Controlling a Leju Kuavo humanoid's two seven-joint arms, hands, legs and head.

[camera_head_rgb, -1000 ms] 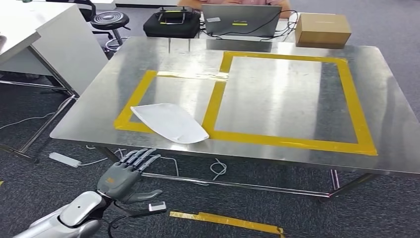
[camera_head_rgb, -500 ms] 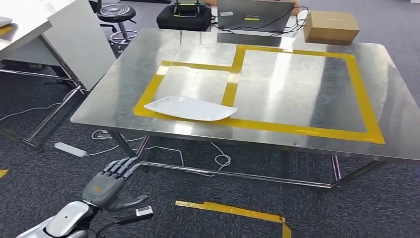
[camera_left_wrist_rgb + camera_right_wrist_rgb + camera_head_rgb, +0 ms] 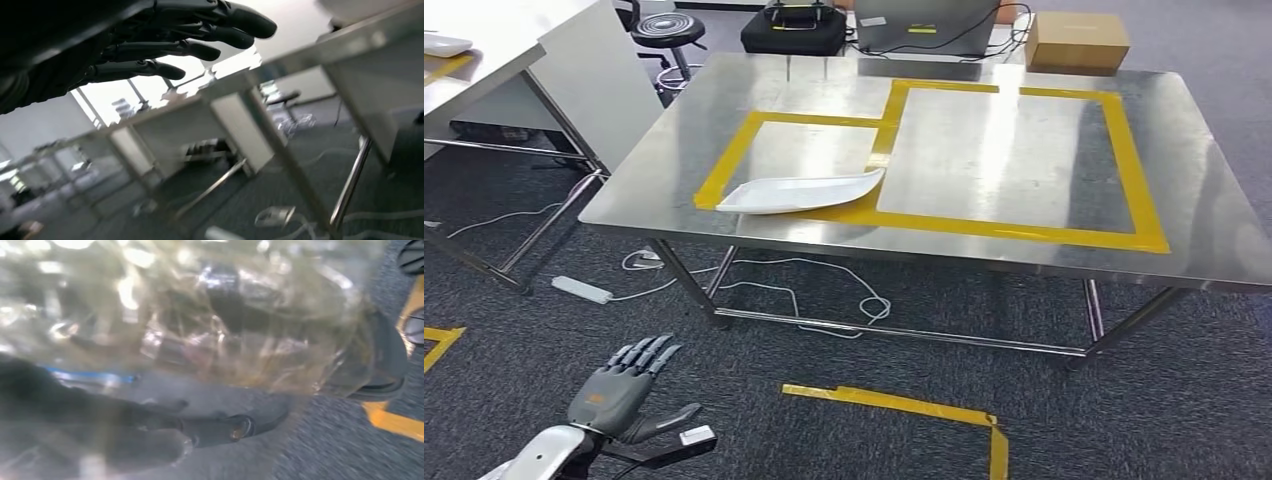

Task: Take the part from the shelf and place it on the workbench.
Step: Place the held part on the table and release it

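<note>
Your right hand (image 3: 100, 425) grips the clear-wrapped part (image 3: 210, 325) low at your side, your left hand (image 3: 619, 392) hangs open and empty, and the workbench (image 3: 984, 160) lies ahead, far from both.

Dark grey carpet (image 3: 544, 300); white desk (image 3: 484, 75), perhaps stool (image 3: 667, 28) behind.

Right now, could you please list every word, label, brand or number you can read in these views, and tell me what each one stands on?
None can be read.
Laptop: a small sticker, too small to read.
Left hand: a small orange mark on its back, too small to read.
Cardboard box: no print visible.
Clear plastic bag in the right wrist view: blurred, no legible label.
</note>
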